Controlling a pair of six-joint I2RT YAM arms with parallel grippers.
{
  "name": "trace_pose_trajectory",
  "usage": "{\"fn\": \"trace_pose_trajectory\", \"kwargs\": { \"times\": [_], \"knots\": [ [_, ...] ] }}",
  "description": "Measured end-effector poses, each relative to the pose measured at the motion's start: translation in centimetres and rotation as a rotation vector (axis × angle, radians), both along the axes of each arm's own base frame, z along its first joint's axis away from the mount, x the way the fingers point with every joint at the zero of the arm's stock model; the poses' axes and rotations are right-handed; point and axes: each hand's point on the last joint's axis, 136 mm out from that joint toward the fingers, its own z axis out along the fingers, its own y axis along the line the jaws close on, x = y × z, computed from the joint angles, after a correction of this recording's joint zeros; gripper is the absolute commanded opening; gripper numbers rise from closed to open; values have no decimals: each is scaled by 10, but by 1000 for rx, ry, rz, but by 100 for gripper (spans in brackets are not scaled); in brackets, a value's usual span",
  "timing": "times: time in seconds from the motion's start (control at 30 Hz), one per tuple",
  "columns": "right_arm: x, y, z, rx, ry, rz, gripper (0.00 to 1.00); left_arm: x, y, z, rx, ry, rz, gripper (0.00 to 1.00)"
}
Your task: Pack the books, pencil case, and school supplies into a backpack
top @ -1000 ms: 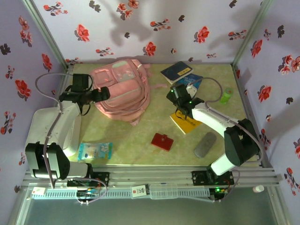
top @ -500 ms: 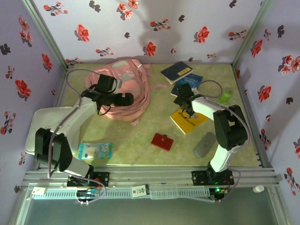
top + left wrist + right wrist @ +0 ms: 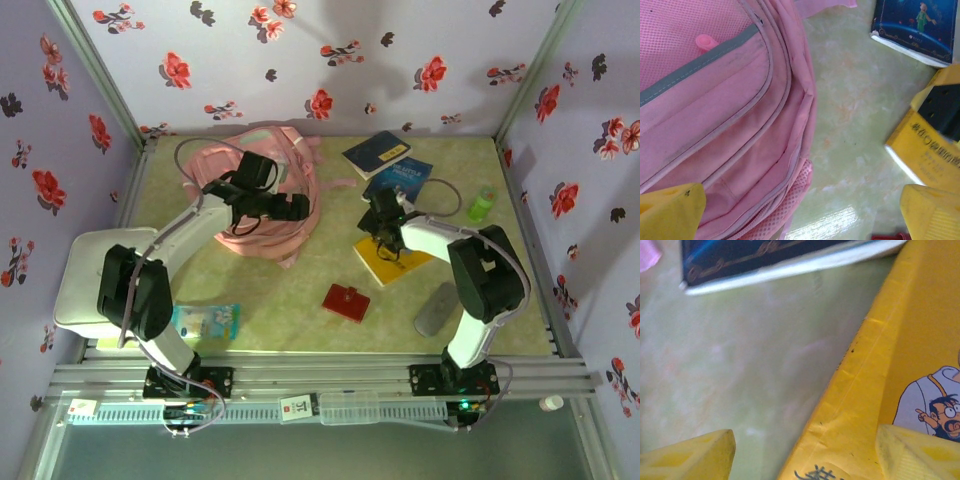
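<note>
Beside the soft pale pink fabric backpack [image 3: 715,110], the right gripper [image 3: 805,455], jaws spread, straddles the thin bright yellow cartoon paperback [image 3: 900,340] at its edge. The book looks light and floppy, likely best pinched there. The left gripper [image 3: 800,212] gapes above the backpack.

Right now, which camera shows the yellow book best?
The top external view: the yellow book shows in part, its upper part hidden under the right gripper and arm, flat on the table. The right wrist view gives one edge and its cartoon, close up; the left wrist view catches a corner.
</note>
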Motion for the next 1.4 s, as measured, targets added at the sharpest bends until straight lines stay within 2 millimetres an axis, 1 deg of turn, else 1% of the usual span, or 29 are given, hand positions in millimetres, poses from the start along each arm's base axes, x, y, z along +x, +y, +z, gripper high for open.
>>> {"fn": "trace_pose_trajectory", "kwargs": {
  "times": [0.2,0.27,0.33,0.4,0.47,0.5,0.63,0.67,0.73,0.8,0.87,1.0,1.1,1.13,1.17,1.2,1.27,1.4],
  "knots": [
    [-11,61,6,150,-60,110,70,5,-2,3,-13,-16,13,100],
    [-15,77,9,202,-63,148,70,5,-1,2,-8,-17,16,100],
    [-18,86,11,233,-55,172,71,5,-1,2,-6,-16,15,100],
    [-21,87,13,240,-50,182,71,5,-1,0,-4,-13,14,100],
    [-23,81,19,228,-47,182,72,5,-1,-4,3,-2,8,100],
    [-24,77,25,220,-51,178,72,5,-3,-6,4,6,2,100],
    [-25,55,61,194,-101,141,73,9,-17,-14,16,24,-40,100],
    [-25,48,71,187,-117,124,73,8,-24,-16,18,27,-56,100],
    [-28,35,84,172,-136,95,72,7,-40,-20,22,34,-95,98],
    [-35,21,87,152,-136,61,72,5,-60,-25,25,39,-139,97],
    [-45,7,79,124,-110,32,72,1,-79,-31,33,48,-180,95],
    [-73,-19,43,58,-6,-22,71,-7,-115,-49,50,78,-251,89],
    [-88,-30,23,35,51,-46,68,-14,-132,-68,69,110,-285,84],
    [-90,-33,19,32,61,-54,66,-15,-135,-74,75,120,-292,84],
    [-90,-35,17,32,68,-62,63,-15,-138,-82,83,133,-297,83],
    [-90,-36,15,36,73,-67,58,-15,-139,-88,92,146,-297,81],
    [-86,-36,12,54,79,-80,54,-14,-139,-101,112,173,-297,78],
    [-80,-36,2,77,97,-95,49,-10,-141,-119,150,201,-296,73]
  ]
}}
